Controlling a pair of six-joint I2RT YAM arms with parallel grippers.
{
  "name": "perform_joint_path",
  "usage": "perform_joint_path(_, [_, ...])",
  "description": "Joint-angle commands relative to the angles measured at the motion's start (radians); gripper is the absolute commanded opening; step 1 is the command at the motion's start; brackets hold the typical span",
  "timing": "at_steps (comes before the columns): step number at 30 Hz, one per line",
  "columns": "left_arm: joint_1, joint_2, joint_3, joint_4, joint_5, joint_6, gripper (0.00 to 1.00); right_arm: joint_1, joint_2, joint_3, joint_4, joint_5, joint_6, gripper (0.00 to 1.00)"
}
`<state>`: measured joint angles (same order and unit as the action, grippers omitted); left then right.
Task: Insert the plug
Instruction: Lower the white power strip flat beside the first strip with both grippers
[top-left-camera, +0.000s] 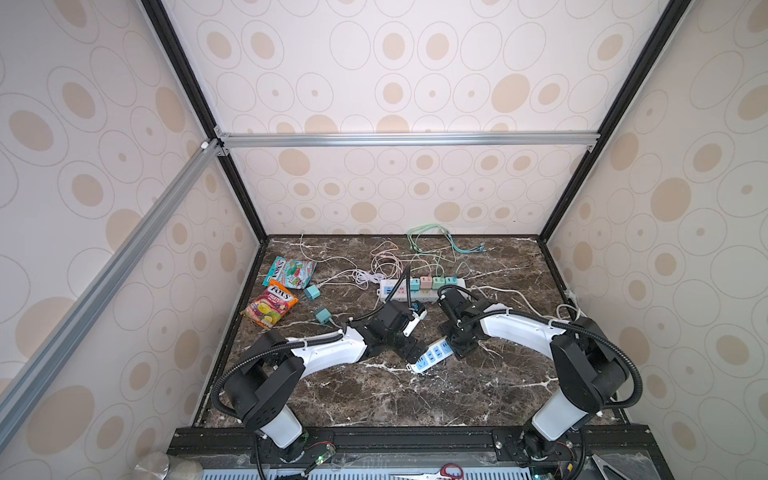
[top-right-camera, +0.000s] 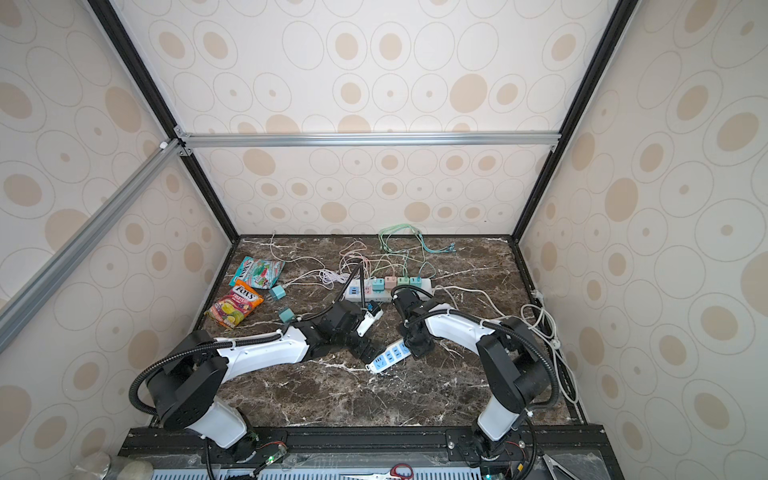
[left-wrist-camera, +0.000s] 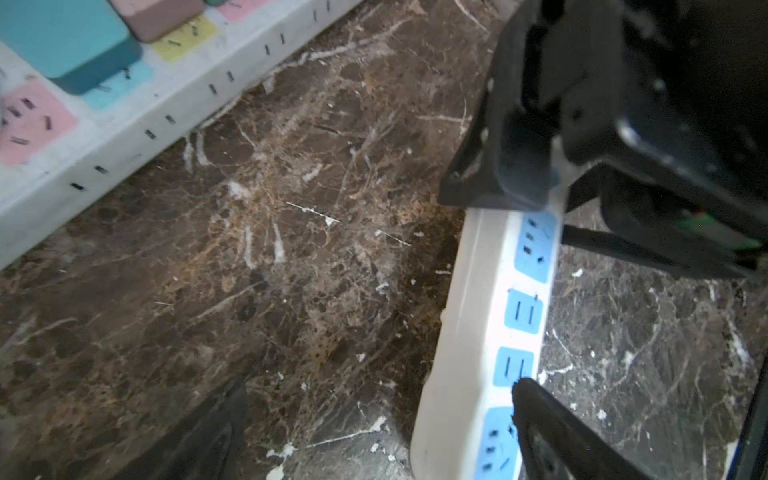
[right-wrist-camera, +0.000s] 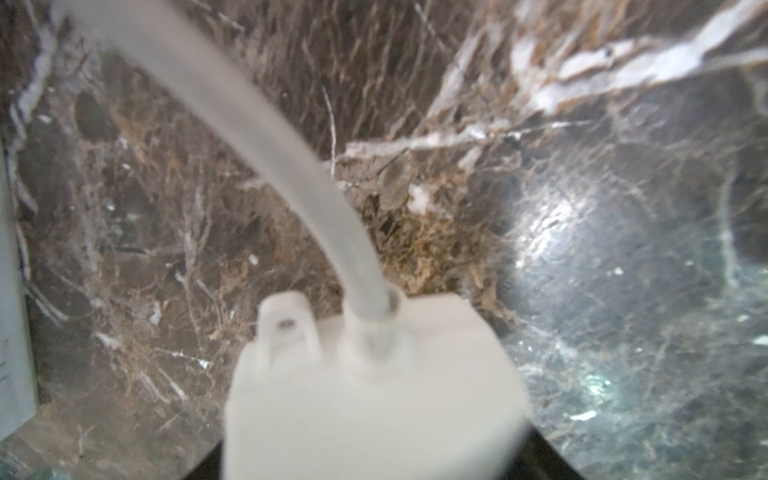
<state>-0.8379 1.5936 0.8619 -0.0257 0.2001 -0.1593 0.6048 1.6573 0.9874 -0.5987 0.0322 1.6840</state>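
Observation:
A white power strip with blue sockets (top-left-camera: 432, 356) (top-right-camera: 388, 356) lies slantwise on the marble table. My left gripper (top-left-camera: 409, 351) (left-wrist-camera: 376, 388) stands wide open at its near end, holding nothing. One of its fingertips (left-wrist-camera: 540, 415) hangs over a blue socket. My right gripper (top-left-camera: 459, 347) (right-wrist-camera: 374, 457) straddles the strip's cable end (right-wrist-camera: 365, 395). Its jaws stand open, with a thin gap beside the strip in the left wrist view. Two teal charger plugs (top-left-camera: 311, 293) (top-left-camera: 322, 316) lie loose at the left. Which plug is the task's I cannot tell.
A longer strip with coloured sockets (top-left-camera: 399, 293) (left-wrist-camera: 124, 124) sits at the back, with several chargers plugged in. Tangled thin cables (top-left-camera: 386, 266) lie behind it. Two candy bags (top-left-camera: 270, 307) rest at the back left. A white cable (top-right-camera: 544, 328) runs along the right edge.

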Motion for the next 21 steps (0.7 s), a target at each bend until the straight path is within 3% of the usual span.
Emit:
perform_joint_path(1, [-0.012, 0.003, -0.001, 0.002, 0.033, 0.038, 0.98, 0.003, 0.012, 0.021, -0.041, 0.033, 0.072, 0.82])
perform_joint_path(7, [-0.119, 0.036, -0.006, 0.019, -0.002, 0.101, 0.98, -0.007, -0.078, -0.042, -0.024, 0.086, 0.038, 0.94])
perform_joint_path(8, [-0.122, 0.048, -0.002, 0.012, -0.005, 0.101, 0.98, -0.008, -0.090, -0.057, -0.006, 0.099, 0.021, 0.99])
perform_joint_path(12, [-0.126, 0.057, 0.001, 0.026, -0.011, 0.102, 0.98, -0.011, -0.074, -0.065, 0.024, 0.051, 0.009, 0.99])
perform_joint_path(16, [-0.144, 0.098, 0.020, -0.007, -0.124, 0.112, 0.99, -0.019, -0.070, -0.061, 0.028, 0.051, -0.026, 1.00])
perform_joint_path(21, [-0.143, 0.143, 0.008, -0.037, -0.225, 0.121, 0.98, -0.039, -0.139, -0.066, 0.044, 0.121, -0.179, 1.00])
